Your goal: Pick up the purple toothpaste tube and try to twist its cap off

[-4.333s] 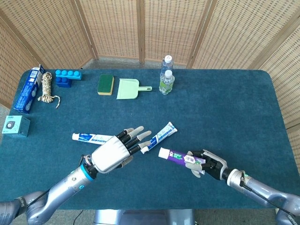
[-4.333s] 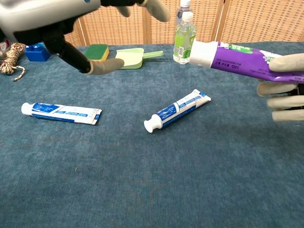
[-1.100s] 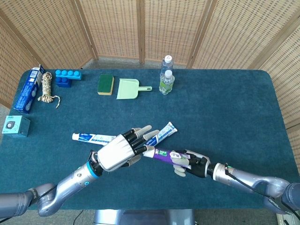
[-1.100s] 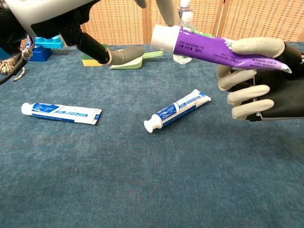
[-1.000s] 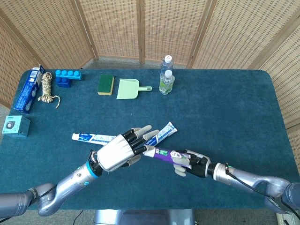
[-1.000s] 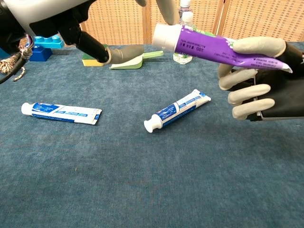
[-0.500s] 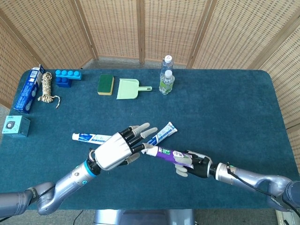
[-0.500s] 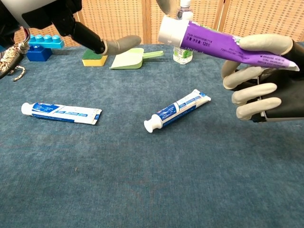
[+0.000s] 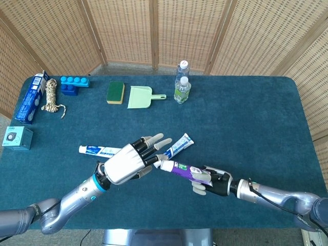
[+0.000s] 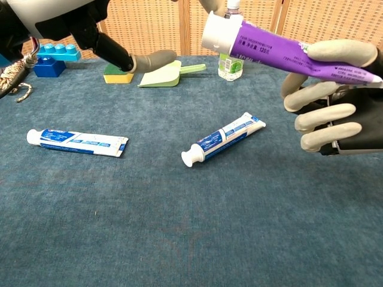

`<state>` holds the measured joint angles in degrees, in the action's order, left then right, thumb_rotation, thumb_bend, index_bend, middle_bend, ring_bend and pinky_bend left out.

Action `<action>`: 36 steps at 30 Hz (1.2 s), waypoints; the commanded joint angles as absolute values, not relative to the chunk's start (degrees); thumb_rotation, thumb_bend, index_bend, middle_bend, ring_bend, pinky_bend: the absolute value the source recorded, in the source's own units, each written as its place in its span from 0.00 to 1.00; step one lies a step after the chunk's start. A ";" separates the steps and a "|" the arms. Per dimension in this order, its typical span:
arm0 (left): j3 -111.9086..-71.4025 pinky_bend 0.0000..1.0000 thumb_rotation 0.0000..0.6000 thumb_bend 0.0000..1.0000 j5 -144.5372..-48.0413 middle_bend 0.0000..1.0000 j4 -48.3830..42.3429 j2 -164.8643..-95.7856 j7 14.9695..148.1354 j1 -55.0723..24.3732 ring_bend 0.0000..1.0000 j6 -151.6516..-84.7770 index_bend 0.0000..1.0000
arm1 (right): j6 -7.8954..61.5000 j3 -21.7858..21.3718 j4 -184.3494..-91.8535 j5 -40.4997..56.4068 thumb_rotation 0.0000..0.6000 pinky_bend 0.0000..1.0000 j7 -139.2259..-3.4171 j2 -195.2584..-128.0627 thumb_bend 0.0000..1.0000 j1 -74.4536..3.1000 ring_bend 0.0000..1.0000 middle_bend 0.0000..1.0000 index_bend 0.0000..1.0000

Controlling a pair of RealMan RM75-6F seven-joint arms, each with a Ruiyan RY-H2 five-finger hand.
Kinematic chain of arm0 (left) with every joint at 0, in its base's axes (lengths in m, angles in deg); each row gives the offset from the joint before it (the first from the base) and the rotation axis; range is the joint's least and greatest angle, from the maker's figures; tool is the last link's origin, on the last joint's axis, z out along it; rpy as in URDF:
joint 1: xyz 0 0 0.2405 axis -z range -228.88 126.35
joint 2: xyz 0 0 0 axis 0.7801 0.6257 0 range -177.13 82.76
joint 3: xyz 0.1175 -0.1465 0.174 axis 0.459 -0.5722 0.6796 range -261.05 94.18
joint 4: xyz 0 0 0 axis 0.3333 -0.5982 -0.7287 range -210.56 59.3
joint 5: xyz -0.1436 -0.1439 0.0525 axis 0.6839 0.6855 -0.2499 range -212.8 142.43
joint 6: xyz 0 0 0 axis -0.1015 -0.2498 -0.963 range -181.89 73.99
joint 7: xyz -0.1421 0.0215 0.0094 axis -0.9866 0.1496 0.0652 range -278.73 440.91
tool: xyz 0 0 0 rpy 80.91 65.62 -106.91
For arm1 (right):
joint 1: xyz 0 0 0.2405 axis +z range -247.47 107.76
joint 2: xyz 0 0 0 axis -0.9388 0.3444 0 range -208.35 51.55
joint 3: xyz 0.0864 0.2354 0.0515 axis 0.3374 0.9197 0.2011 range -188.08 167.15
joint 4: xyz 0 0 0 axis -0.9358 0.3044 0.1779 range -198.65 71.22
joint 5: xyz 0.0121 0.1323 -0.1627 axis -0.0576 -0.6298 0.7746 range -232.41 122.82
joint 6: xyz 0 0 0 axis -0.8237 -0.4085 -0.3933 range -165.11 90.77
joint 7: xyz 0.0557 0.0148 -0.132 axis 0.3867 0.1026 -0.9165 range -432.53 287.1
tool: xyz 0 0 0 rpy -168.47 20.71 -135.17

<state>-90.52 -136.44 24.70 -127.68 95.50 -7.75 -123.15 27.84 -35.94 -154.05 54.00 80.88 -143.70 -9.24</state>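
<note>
While the right hand (image 9: 214, 180) grips the purple tube (image 9: 185, 170) by its tail, held off the table (image 9: 256, 118), the white cap (image 10: 213, 30) points at the left hand (image 9: 125, 163). Left fingers (image 9: 154, 148) spread wide, tips right at the cap; can't tell if touching. Blue tube (image 10: 222, 139) lies below the purple one, another blue tube (image 10: 75, 142) well left of it.

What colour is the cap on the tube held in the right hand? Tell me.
White; the cap of the purple toothpaste tube shows best in the chest view.
</note>
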 commanded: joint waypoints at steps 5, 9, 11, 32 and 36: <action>-90.77 0.25 1.00 0.36 -137.28 0.00 24.22 -128.53 94.69 -7.37 0.00 -123.91 0.28 | 28.04 -36.48 -153.87 53.86 1.00 0.79 81.07 -144.07 0.59 -8.75 0.79 0.76 0.94; -90.70 0.25 1.00 0.36 -137.61 0.00 24.17 -128.57 94.61 -7.25 0.00 -124.02 0.26 | 27.76 -36.80 -153.68 53.66 1.00 0.79 81.21 -144.33 0.59 -8.42 0.79 0.76 0.94; -90.55 0.25 1.00 0.36 -137.74 0.00 24.25 -128.49 94.71 -7.24 0.00 -123.96 0.26 | 27.77 -36.90 -153.68 53.57 1.00 0.79 81.25 -144.53 0.59 -8.30 0.79 0.76 0.94; -90.36 0.25 1.00 0.36 -138.44 0.00 23.40 -129.44 94.43 -6.75 0.00 -124.41 0.39 | 29.07 -37.64 -152.70 52.77 1.00 0.79 82.91 -145.76 0.59 -7.67 0.79 0.76 0.94; -90.35 0.26 1.00 0.36 -138.47 0.00 23.19 -129.32 94.32 -6.84 0.00 -124.66 0.40 | 29.80 -37.66 -152.18 52.61 1.00 0.79 83.85 -145.93 0.59 -7.91 0.79 0.76 0.94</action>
